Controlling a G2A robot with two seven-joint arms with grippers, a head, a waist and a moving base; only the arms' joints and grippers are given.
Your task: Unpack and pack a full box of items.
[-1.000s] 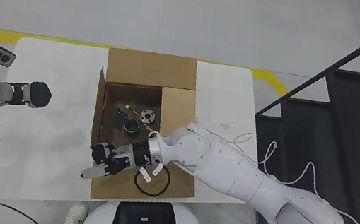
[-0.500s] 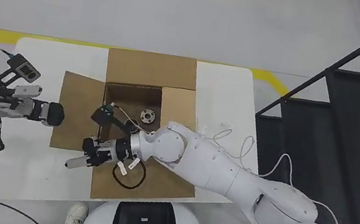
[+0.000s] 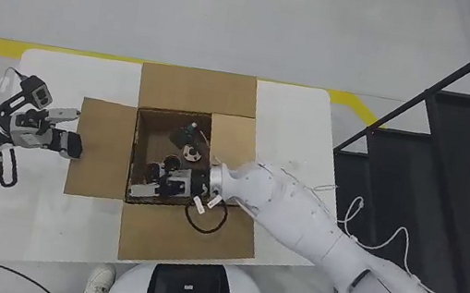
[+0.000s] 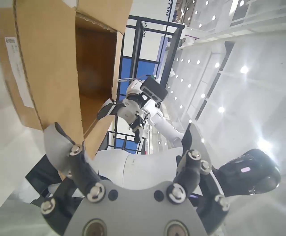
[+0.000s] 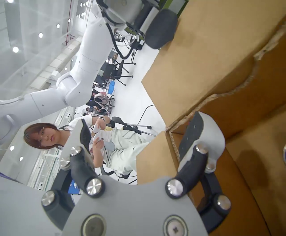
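The spread fingers of the right gripper [image 5: 139, 125] are at the front left of the box [image 3: 197, 91], just inside its left wall, likely to steady it or grip the rim. Also spread, the left gripper [image 4: 121, 129] hovers at the outer edge of the folded-out flap [image 3: 101, 150], seemingly to keep it down. Small items [image 3: 189, 150] lie inside the box, in the middle of the bench [image 3: 59, 80].
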